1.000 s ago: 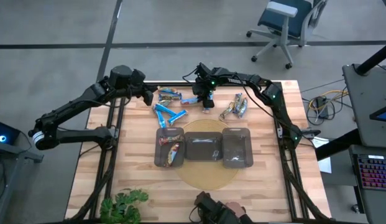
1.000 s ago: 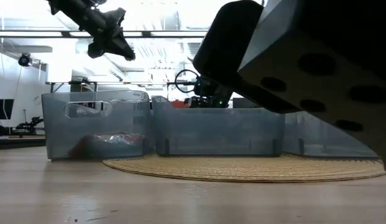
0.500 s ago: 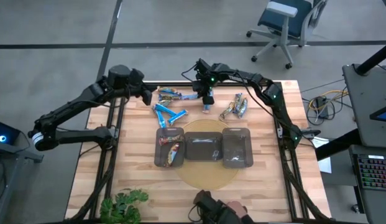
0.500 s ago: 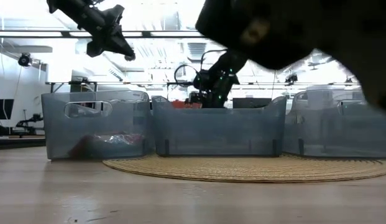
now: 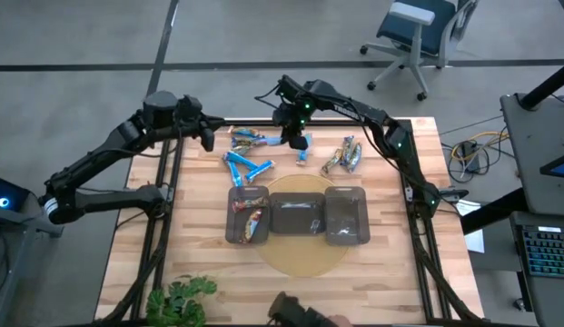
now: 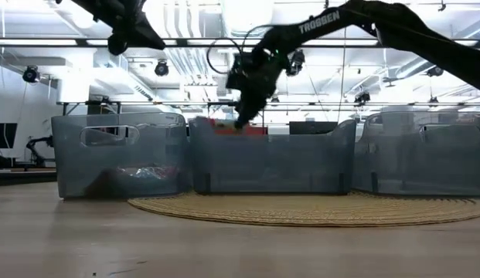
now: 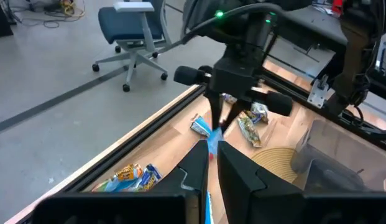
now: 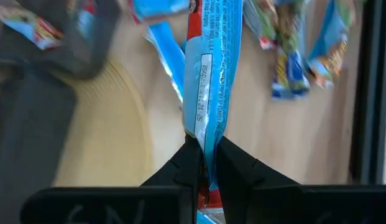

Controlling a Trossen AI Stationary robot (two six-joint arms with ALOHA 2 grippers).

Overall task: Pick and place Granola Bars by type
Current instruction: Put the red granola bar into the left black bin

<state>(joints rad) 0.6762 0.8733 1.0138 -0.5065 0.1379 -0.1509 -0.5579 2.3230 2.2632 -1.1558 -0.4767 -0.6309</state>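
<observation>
Several granola bars lie on the table's far part: blue ones at the left, green and silver ones at the right. Orange-brown bars lie in the left tray of three dark trays. My right gripper hangs above the table between the two heaps, shut on a blue bar. My left gripper is shut on nothing, in the air over the table's far left corner. My right gripper pinches the blue bar by one end between its two fingers. The fingers slant down from above and lie along the bar. The bar hangs below the fingers, clear of the table.
The middle tray and the right tray stand in a row with the left one on a round woven mat at mid table. A potted plant stands at the near left edge. Bare wood lies near the front.
My right gripper has gone up from the table with the blue bar, which now hangs clear of the wood. My left gripper has risen a little.
</observation>
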